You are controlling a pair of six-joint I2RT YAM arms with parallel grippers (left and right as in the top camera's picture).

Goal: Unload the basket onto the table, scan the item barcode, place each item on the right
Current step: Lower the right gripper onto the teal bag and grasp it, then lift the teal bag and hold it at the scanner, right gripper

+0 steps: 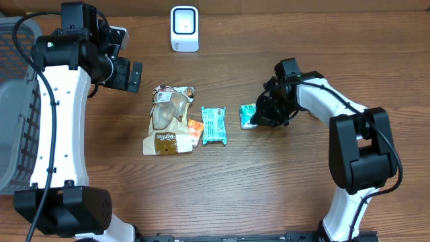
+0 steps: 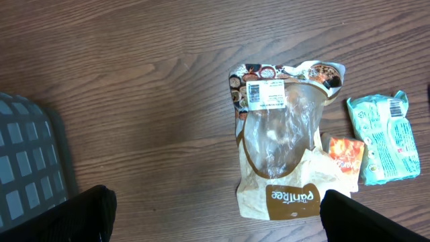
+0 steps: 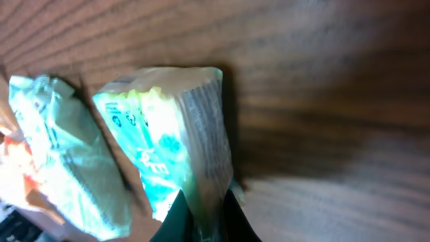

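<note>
Overhead: your right gripper point(image 1: 261, 115) is pinching the teal packet point(image 1: 248, 115), and the scanner point(image 1: 184, 28) lies well apart, up-left. Your left gripper point(image 1: 132, 74) is spread.
Left wrist: it holds nothing.
Right wrist: the packet's length runs away from the fingers point(image 3: 173, 225).

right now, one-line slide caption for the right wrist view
Right tool pinching the end of a teal packet on the wood table

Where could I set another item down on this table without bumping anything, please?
The widest bare stretch is the near table, between the left arm base and right arm base. Another lies between the scanner and the right gripper, which grips a small packet. The middle row is crowded: tan bag, orange packet, teal packet.
</note>
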